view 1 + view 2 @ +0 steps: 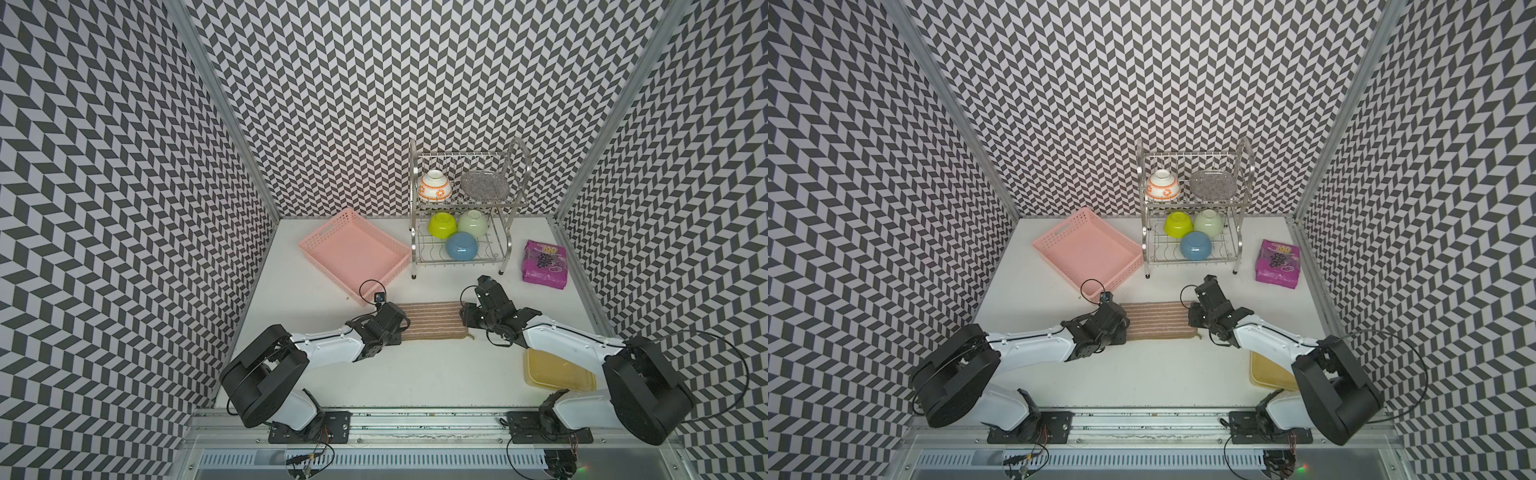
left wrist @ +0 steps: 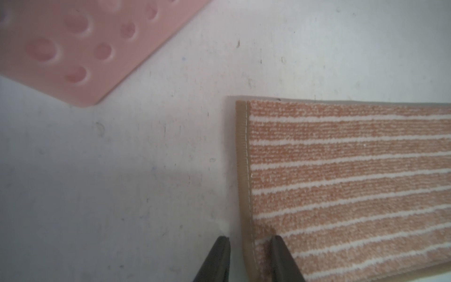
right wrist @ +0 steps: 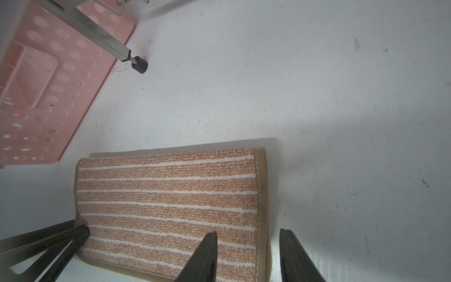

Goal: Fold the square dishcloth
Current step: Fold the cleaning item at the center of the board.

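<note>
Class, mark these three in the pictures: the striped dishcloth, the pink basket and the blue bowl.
striped dishcloth (image 1: 432,322): in a top view, middle of its striped face.
pink basket (image 1: 355,253): in a top view, bare floor.
blue bowl (image 1: 462,246): in a top view, rounded outside.

Black-white chevron walls (image 1: 374,83) — white tabletop (image 1: 436,374), evenly lit.

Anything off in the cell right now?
Nothing spilled or damaged. Only oddity: the pink basket sits skewed to the table edges. The dishcloth lies flat, folded in half, layers aligned, its corner loop poking out.
</note>
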### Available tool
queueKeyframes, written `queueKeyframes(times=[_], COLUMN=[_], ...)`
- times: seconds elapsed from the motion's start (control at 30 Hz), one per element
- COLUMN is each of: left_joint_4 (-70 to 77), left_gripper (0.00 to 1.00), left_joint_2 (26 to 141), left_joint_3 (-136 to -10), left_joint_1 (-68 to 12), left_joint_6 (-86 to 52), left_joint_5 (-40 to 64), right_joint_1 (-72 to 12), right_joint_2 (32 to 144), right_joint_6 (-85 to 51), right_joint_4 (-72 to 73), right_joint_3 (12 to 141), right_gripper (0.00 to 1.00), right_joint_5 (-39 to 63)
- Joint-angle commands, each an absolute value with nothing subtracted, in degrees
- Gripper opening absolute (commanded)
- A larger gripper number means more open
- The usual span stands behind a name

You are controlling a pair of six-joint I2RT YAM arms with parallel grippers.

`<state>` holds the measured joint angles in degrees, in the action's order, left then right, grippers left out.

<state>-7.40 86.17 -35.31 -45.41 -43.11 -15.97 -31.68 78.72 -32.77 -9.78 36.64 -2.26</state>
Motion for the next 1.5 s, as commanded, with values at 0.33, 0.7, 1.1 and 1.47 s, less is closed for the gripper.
queueKeyframes(times=[0.33,0.7,1.1,1.47], left_joint_4=[-18.28,-20.13,-19.62,-14.80], left_gripper=[0.00,0.00,0.00,0.00], left_joint_2=[87.65,82.30,77.43,81.03], left_joint_3=[-35.61,-40.31,-43.82,-50.17], left_joint_1=[-45.44,-45.42,-46.47,-51.99], left_joint_6=[-42.10,-39.64,-36.26,-30.80], left_joint_5=[-20.32,-25.06,-22.51,-16.38], right_joint_1=[-31.63,-31.82,-31.86,-31.82], right_joint_2=[79.36,81.97,87.34,86.54], right_joint_6=[-34.01,-34.63,-36.83,-37.79], right_joint_4=[-3.51,-0.24,2.01,3.39], right_joint_3=[32.70,33.13,32.92,31.09], right_gripper=[0.44,0.41,0.22,0.15], right_joint_5=[2.51,9.70,11.32,10.75])
